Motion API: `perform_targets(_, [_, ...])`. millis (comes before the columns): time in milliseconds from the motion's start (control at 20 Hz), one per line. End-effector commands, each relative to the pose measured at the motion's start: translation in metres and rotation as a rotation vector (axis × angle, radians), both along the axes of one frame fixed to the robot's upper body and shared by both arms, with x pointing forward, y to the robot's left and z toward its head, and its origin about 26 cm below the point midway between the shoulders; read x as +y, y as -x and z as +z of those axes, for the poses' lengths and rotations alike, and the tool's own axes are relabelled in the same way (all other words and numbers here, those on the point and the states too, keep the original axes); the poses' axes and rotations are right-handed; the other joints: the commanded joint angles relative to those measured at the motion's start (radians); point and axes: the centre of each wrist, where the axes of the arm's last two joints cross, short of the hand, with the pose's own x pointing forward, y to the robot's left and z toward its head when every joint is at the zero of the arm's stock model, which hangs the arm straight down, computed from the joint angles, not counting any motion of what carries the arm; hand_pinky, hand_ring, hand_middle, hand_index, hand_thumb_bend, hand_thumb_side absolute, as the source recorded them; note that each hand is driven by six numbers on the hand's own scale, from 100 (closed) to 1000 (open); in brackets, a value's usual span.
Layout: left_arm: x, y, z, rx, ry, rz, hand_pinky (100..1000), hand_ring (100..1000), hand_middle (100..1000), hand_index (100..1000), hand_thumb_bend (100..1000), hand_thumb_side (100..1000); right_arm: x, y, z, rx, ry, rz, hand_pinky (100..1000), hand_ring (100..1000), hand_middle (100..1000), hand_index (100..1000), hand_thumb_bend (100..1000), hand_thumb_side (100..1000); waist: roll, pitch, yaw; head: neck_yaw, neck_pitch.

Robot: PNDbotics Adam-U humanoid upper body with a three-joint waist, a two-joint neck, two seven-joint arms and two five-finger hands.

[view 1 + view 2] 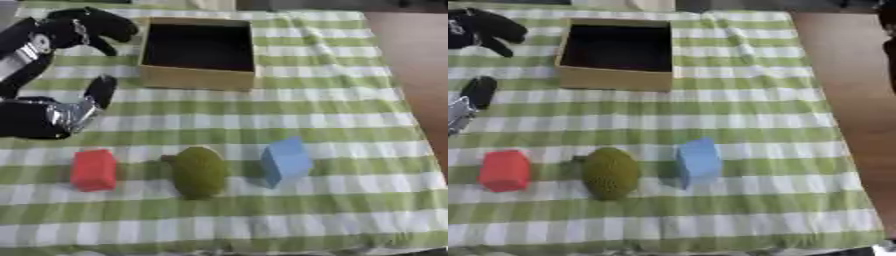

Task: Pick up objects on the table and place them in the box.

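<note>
Left eye view: primary reference; the right eye view shows nearly the same scene.
Work surface: table under a green-and-white checked cloth (350, 120); bare brown tabletop shows along the 3 o'clock edge.
Target container: open-topped tan cardboard box with a dark interior (198, 77) at 12 o'clock; nothing can be made out inside it.
Items to move: red rectangular block (93, 170) at 8 o'clock, olive-green knobbly oval fruit-like object (199, 171) at 6 o'clock, light-blue rectangular block (285, 161) at 5 o'clock.
Layout reasoning: the three items lie in one row, apart from each other and well apart from the box, which probably leaves finger room around each and a free path to the box.
Left hand (87, 30): at 11 o'clock, just beside the box's left wall, fingers spread and holding nothing. The hand's black-and-silver thumb lies at 9 o'clock, above the red block.
Right hand: shows partly at the upper right edge of the right eye view.
Hard to make out: whether the left hand touches the cloth; the green object's material; its small stub at the left end. The arm is cut off at the left edge.
Task status: judged not started; all three items are on the cloth.
</note>
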Motion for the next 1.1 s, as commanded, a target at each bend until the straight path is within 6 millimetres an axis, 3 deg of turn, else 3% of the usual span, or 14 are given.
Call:
perform_targets(50, [0.008,0.005,0.005,0.019,-0.129,0.046,838,906,887,973,100,580,-0.001,0.003,0.01,-0.024,0.038,0.005,985,860,632,891,100,559,0.016,-0.023,0.0,0.0,0.005])
perform_targets(300, [0.021,0.007,0.004,0.07,-0.264,0.128,903,939,896,974,100,517,-0.001,0.004,0.01,-0.023,0.042,0.006,985,860,632,892,100,558,0.017,-0.023,0.001,-0.002,0.005])
perform_targets(500, [0.032,0.009,0.007,0.086,-0.336,0.202,923,945,886,959,100,523,-0.002,0.004,0.01,-0.021,0.045,0.005,985,861,632,891,100,558,0.017,-0.022,0.002,-0.007,0.005])
perform_targets(700, [0.043,0.011,0.006,0.078,-0.384,0.276,945,952,882,945,302,597,-0.002,0.004,0.009,-0.017,0.047,0.004,986,861,631,892,100,558,0.018,-0.019,0.002,-0.009,0.005])
perform_targets(1100, [0.053,0.014,0.001,0.053,-0.468,0.375,977,964,878,930,522,636,-0.002,0.004,0.01,-0.017,0.053,0.006,986,861,631,892,100,558,0.022,-0.016,-0.004,-0.02,0.005])
